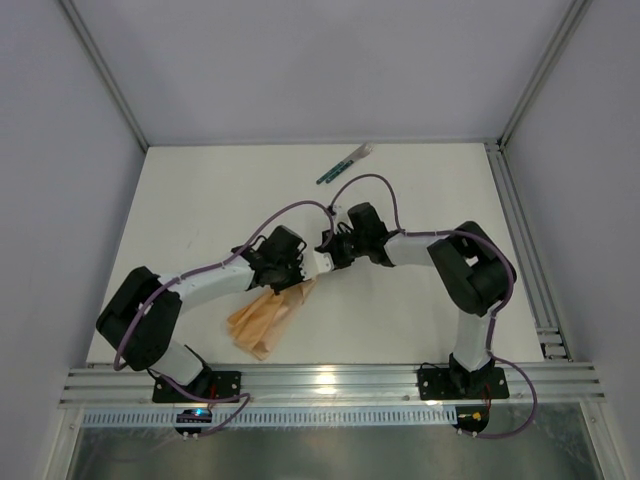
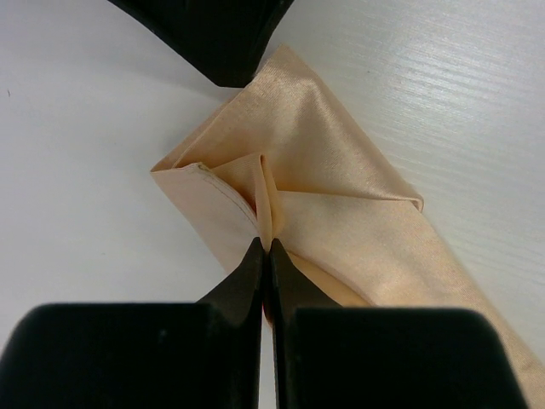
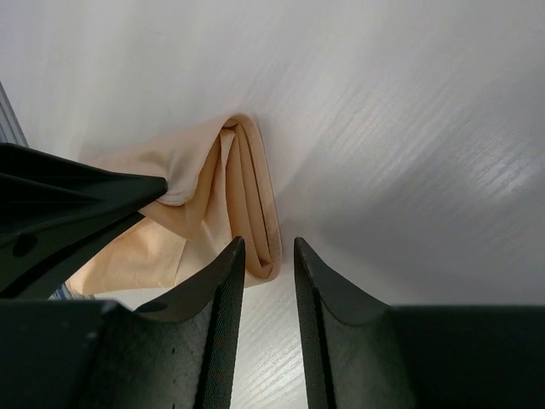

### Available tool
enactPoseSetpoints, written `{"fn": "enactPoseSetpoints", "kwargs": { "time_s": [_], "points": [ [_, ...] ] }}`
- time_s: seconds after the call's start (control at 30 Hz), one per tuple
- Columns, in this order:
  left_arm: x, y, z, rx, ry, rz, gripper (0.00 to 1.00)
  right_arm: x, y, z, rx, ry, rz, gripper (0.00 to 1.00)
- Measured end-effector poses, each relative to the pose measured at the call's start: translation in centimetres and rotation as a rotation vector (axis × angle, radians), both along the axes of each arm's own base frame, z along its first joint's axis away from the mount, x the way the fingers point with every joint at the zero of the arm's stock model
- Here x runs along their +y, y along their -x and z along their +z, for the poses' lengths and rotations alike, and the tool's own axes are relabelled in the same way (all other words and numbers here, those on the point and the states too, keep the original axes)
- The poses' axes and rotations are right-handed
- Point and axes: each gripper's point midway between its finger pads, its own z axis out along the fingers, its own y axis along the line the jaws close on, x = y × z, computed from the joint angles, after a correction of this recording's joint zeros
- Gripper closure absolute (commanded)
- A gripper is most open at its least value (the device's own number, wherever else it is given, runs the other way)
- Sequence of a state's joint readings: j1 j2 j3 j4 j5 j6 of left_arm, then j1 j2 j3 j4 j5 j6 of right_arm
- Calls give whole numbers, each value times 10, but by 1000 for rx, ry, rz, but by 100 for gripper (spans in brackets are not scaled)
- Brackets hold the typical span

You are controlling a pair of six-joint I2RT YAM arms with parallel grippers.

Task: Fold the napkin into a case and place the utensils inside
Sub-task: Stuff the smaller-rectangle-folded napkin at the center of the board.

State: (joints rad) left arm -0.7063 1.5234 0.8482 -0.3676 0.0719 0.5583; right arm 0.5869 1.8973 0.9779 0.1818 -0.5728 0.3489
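Starting nearest me, at the bottom of the overhead view, both arms rise from their bases and bend in toward the middle of the counter point(image 1: 200, 200). Just above the bases, lower centre-left of the frame, lies the napkin point(image 1: 268, 318), a peach-tan cloth gathered into a narrow, layered bundle running diagonally up to the right. It looks partly folded but loose and uneven, not yet a tidy case with a clean pocket.

At the bundle's upper end the left gripper point(image 2: 266, 249) is clamped tight on it. Its wrist view shows the jaws pressed together with a raised ridge of cloth pinched between the tips, creased flaps spreading either side toward the top of that frame.

Right beside it, near centre frame, the right gripper point(image 3: 268, 251) faces the same end of the cloth. In its own wrist view the jaws stand a little apart, the napkin's folded end just beyond the finger on the left of that frame. Nothing looks caught between them, so I take it as parted and holding nothing.

Furthest off, upper centre of the overhead view and well apart from the cloth, the utensils point(image 1: 345, 164) lie together on the counter, dark green handles with a pale end.

By my reckoning the folding is under way but unfinished, and loading the utensils has not begun.
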Motion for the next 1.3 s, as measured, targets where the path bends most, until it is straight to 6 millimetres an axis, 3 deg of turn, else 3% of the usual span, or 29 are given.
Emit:
{"fn": "enactPoseSetpoints", "kwargs": {
  "time_s": [0.37, 0.63, 0.8, 1.07, 1.23, 1.3],
  "points": [
    [1, 1, -1, 4, -3, 0, 100, 8, 7, -3, 7, -48, 68, 66],
    [3, 3, -4, 10, -7, 0, 100, 2, -2, -3, -12, -22, 50, 64],
    [2, 4, -4, 12, -6, -1, 100, 1, -2, 3, -22, -30, 41, 56],
    [2, 4, -5, 12, -4, -2, 100, 10, 7, 10, -44, -47, 68, 54],
    [2, 5, -5, 14, -2, -3, 100, 19, 13, -5, -14, -49, 99, 62],
    [2, 5, -5, 15, -3, -4, 100, 19, 13, -5, -21, -47, 98, 74]
  ]
}}
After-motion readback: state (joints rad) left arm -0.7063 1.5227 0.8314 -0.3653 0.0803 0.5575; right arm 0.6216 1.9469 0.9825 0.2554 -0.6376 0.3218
